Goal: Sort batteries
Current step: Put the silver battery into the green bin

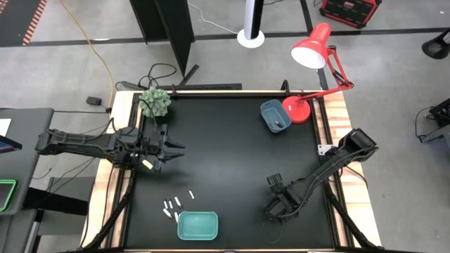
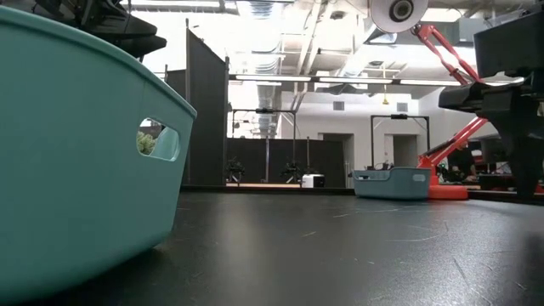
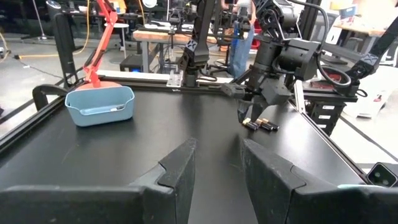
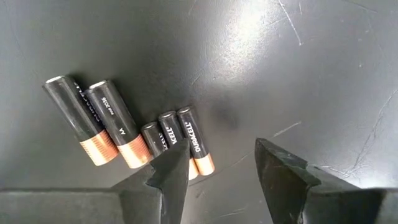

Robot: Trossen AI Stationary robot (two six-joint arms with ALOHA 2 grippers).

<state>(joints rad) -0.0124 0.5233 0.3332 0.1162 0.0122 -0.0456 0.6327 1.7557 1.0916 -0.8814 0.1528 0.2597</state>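
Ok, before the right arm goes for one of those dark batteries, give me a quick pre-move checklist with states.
1. Right gripper open: ok.
2. Dark batteries under it, five lying side by side: ok.
3. Single battery isolated for a clean pinch: not ok, they touch.
4. Blue tray unobstructed: ok.
5. Left gripper clear of the right arm, far side of table: ok.
6. Teal tray empty: ok; whitish batteries lie beside it.

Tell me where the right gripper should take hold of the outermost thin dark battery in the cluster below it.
Grip the thin battery across its dark mid-body, coming straight down from above. It lies flat on the table, its outer side free while a matching battery touches the other. The right gripper is open just beside it, so one finger probably has to wedge between the two.
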